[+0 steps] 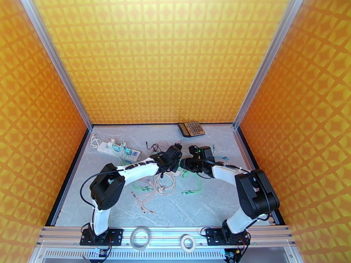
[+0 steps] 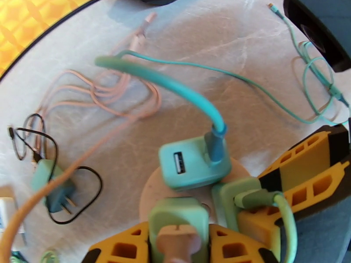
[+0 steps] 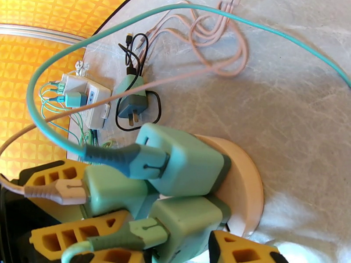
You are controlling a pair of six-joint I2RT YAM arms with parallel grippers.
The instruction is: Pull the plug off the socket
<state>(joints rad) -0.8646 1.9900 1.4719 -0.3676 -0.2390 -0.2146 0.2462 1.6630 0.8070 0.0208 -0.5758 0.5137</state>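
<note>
A round pale socket base [image 2: 151, 193] [image 3: 243, 185] lies on the table with three green plugs in it. My left gripper [image 2: 177, 244] [image 1: 174, 158] is shut on the plug with the pink cable [image 2: 177, 224] [image 3: 112, 189]. From the other side, my right gripper [image 3: 175, 244] [image 1: 188, 163] is shut on the plug with the olive-green cable [image 3: 188, 218] [image 2: 232, 196]. The third plug [image 2: 193, 165] [image 3: 184, 163] carries a thick teal cable and stands free. In the top view the two grippers meet at mid-table and hide the socket.
A white power strip [image 1: 118, 150] [image 3: 87, 99] with plugs lies at the back left. A loose charger with a black cable [image 2: 52, 189] [image 3: 131, 101] lies nearby. Pink and green cables [image 1: 160, 187] spread in front. A calculator [image 1: 191, 128] sits at the back wall.
</note>
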